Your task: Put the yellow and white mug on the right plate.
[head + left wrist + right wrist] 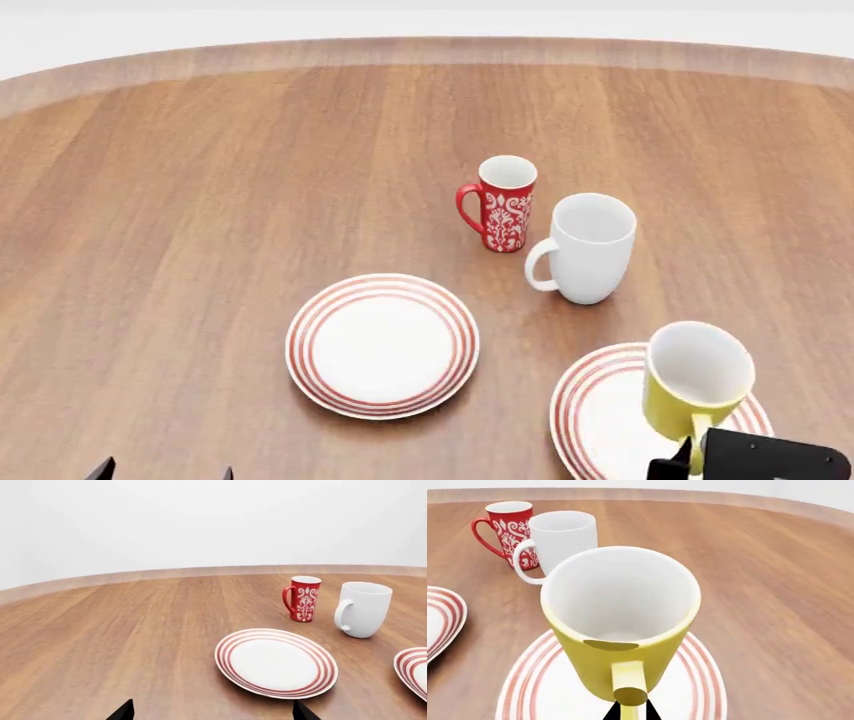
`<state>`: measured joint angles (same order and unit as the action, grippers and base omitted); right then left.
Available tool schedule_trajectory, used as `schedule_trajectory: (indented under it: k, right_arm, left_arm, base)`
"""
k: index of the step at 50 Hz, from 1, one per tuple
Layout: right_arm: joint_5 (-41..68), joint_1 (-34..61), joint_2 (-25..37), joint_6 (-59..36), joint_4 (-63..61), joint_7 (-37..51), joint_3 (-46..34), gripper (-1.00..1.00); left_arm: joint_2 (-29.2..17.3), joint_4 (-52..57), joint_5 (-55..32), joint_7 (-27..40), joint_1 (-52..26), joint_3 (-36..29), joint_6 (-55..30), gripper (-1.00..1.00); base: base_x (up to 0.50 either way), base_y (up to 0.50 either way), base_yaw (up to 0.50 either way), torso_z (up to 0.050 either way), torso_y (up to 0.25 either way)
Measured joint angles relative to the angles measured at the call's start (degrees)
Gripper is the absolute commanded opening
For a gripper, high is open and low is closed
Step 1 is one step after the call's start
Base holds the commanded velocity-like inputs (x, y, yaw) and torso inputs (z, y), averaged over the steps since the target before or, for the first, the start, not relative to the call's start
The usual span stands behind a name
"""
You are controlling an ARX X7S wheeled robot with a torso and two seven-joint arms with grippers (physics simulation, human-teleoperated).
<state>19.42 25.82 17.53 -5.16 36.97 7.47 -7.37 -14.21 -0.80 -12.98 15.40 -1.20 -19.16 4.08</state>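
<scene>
The right gripper (pixel 629 711) pinches the handle of the yellow and white mug (pixel 695 385), holding it upright right over the right plate (pixel 594 420) near the table's front right edge, so it must go straight down, while the left gripper (pixel 212 711) waits open.

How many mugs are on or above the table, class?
3: the red patterned mug far centre, the plain white mug beside it, the yellow and white mug over the right plate.

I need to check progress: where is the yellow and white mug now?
In the head view, the yellow and white mug is lower right, over the right plate.
</scene>
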Motion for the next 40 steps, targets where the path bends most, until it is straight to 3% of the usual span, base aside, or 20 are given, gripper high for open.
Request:
schedule_trajectory:
  k: [27, 40]
  right_arm:
    - [-3.5, 12.1, -3.6, 10.7, 28.7, -4.5, -2.4, -1.00]
    - [-4.9, 14.8, -4.5, 13.0, 35.7, -5.6, -2.2, -1.00]
  left_arm:
    - [-0.5, -0.3, -0.5, 0.4, -0.2, -0.5, 0.2, 1.00]
    - [-0.7, -0.2, -0.7, 0.6, -0.3, -0.7, 0.3, 1.00]
  base:
    - [0.00, 0.00, 0.00, 0.000, 0.000]
    - [0.00, 0.00, 0.00, 0.000, 0.000]
